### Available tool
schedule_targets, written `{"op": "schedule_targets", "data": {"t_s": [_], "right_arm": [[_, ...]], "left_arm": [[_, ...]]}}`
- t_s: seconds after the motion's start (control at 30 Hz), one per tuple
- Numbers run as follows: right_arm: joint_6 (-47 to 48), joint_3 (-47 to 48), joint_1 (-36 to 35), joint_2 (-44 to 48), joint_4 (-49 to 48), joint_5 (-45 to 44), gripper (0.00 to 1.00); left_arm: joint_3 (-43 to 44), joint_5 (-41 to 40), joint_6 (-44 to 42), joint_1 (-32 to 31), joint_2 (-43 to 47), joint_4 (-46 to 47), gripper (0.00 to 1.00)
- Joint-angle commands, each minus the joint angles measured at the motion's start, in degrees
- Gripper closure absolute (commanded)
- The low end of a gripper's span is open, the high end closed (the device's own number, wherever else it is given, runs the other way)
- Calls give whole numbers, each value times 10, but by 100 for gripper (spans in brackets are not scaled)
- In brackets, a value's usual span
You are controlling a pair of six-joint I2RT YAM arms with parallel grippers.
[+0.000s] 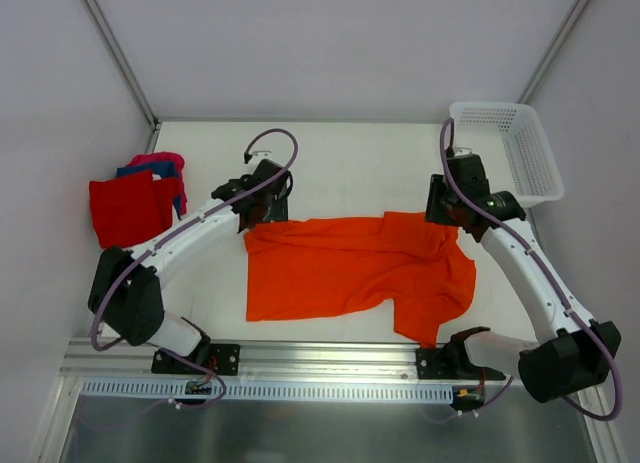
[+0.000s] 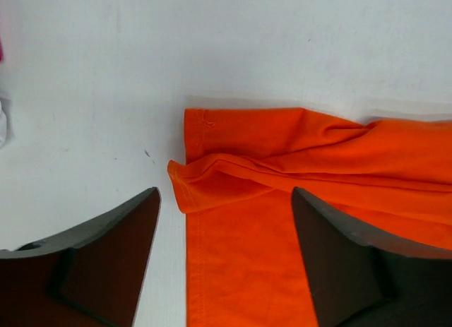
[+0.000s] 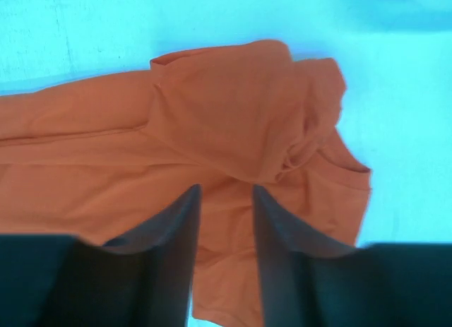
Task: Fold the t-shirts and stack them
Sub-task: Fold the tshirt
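Orange cloth, matte and soft: the orange shirt (image 1: pixel 350 268) is laid across the middle of the white table (image 1: pixel 340 163), roughly rectangular, with one sleeve trailing toward the near right. In the left wrist view a stitched hem is seen along its left edge, and the far left corner is doubled over into a raised ridge. The left gripper (image 2: pixel 224 196) is held over that corner, released, jaws wide apart. The right gripper (image 3: pixel 224 193) is held over the far right part, where the cloth is bunched into rounded wrinkles; its jaws are narrowly parted and nothing is seen clamped. At far left a red shirt (image 1: pixel 130 208) is stacked on blue (image 1: pixel 135 169) and magenta (image 1: pixel 160 161) shirts. A white mesh basket (image 1: pixel 515 153) is noted at far right.
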State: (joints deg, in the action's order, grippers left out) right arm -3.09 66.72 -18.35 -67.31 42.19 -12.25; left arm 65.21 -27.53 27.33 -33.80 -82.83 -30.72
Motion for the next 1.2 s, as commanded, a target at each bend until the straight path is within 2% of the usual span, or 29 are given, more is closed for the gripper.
{"op": "schedule_targets", "data": {"t_s": [0.0,0.03,0.07,0.1,0.17,0.2,0.43,0.9,1.17], "right_arm": [[-4,-44,-2,-48,-35,43,66],[-8,-53,-2,-56,-48,49,86],[-10,-61,-2,-66,-61,53,97],[-13,-69,-1,-90,-83,63,99],[-14,-68,-1,-117,-102,74,100],[-13,-64,-2,-133,-106,78,99],[-13,-33,-1,-222,-124,89,99],[-10,-15,12,-323,-132,81,100],[-10,-4,27,-349,-110,67,99]], "left_arm": [[7,7,8,-4,-59,-14,28],[10,11,17,-4,-84,-14,38],[11,12,19,-4,-97,-13,50],[13,12,24,-4,-108,-11,77],[18,5,32,-5,-133,-8,97],[22,2,33,-4,-140,-7,100],[33,-13,26,-4,-164,2,100],[36,1,10,5,-230,67,100],[22,1,10,29,-245,76,100]]}}
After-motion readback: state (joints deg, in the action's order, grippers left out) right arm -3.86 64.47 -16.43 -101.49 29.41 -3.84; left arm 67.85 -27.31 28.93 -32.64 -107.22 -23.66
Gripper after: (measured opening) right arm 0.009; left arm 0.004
